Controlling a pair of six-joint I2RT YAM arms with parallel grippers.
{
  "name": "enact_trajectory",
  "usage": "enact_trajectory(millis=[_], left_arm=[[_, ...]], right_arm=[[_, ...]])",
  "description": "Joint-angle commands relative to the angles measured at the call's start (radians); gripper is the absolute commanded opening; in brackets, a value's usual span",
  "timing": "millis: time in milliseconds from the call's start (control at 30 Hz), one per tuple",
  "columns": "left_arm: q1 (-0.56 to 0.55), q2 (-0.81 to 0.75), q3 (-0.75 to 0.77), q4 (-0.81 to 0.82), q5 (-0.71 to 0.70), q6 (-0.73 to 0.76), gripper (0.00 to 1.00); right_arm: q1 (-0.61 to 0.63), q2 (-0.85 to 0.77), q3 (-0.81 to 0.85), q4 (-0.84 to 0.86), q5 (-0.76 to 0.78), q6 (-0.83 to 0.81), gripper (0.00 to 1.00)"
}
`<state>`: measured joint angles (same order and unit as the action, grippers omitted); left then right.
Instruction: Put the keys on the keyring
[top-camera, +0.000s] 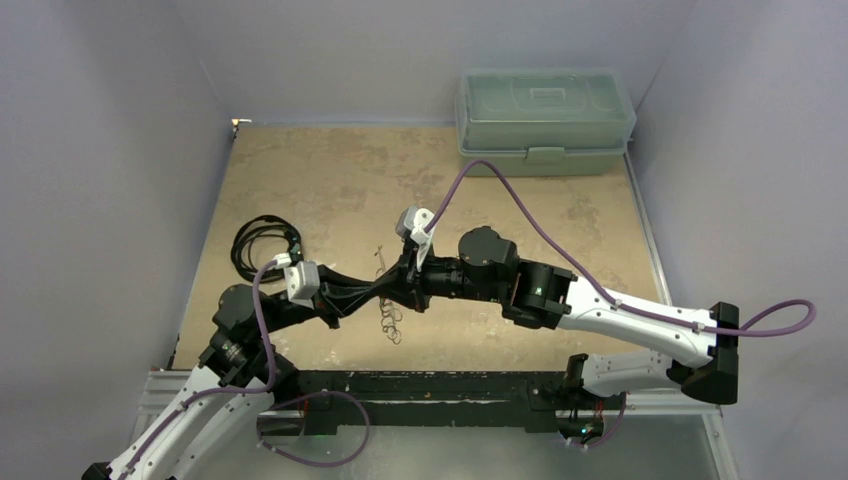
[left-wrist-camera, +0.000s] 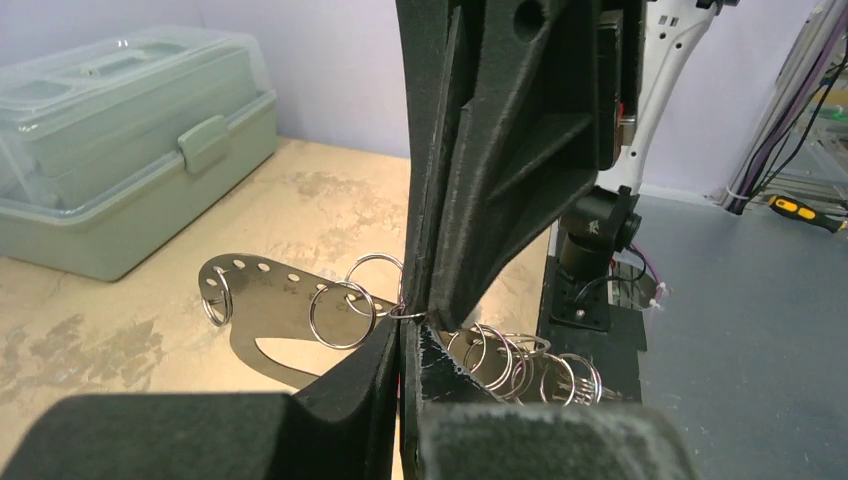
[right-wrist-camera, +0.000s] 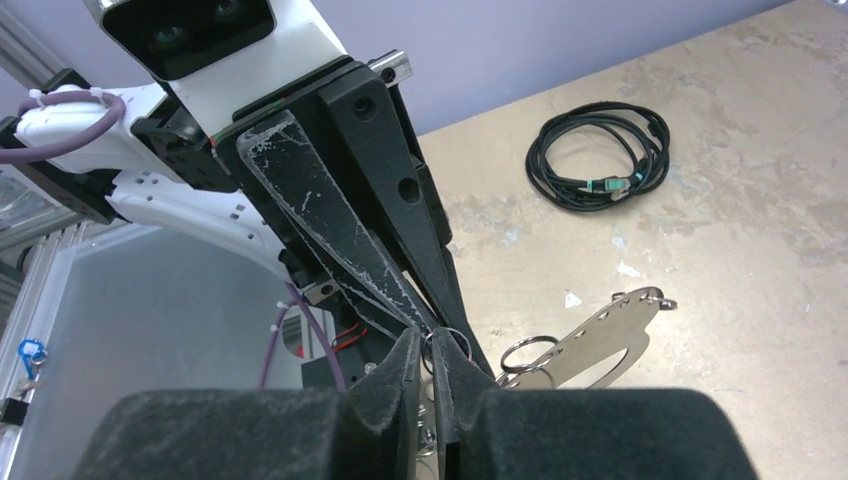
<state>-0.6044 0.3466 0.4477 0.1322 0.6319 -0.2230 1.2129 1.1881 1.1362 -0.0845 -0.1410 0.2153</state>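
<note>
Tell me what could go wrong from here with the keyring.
1. Left pincer and right pincer, tips almost touching, each seem shut on thin wire of the keyring; pulling apart could bend a ring or lose the grip.
2. The other rings bunch right beside the tips and could snag.
3. No key shows in any view, so threading may have nothing to thread.
</note>
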Motion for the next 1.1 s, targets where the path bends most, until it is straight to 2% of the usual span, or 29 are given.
enact_trajectory(millis=[0,267,433,633,833,1067], left_arm=[[0.002,-0.001,0.049,0.042,-0.032,0.020,0.00],[0.002,-0.002,0.049,0.041,-0.034,0.022,0.00],[0.002,-0.006,0.049,0.041,-0.036,0.025,0.00],[0.002,-0.006,0.046,0.048,-0.030,0.024,0.00],[0.002,-0.012,0.044,0.055,-0.024,0.025,0.00],[0.002,-0.020,0.040,0.063,-0.021,0.023,0.00]], right_arm=[[0.032,0.009,0.045,-0.032,0.010,-0.004,0.13],[0.040,0.008,0.057,-0.026,-0.030,-0.001,0.28],[0.040,-0.008,0.074,-0.027,-0.043,-0.017,0.33],[0.041,-0.056,0.116,-0.035,-0.005,-0.070,0.43],[0.040,-0.091,0.124,-0.054,0.093,-0.200,0.44],[0.039,-0.194,-0.023,0.028,0.111,-0.437,0.43]])
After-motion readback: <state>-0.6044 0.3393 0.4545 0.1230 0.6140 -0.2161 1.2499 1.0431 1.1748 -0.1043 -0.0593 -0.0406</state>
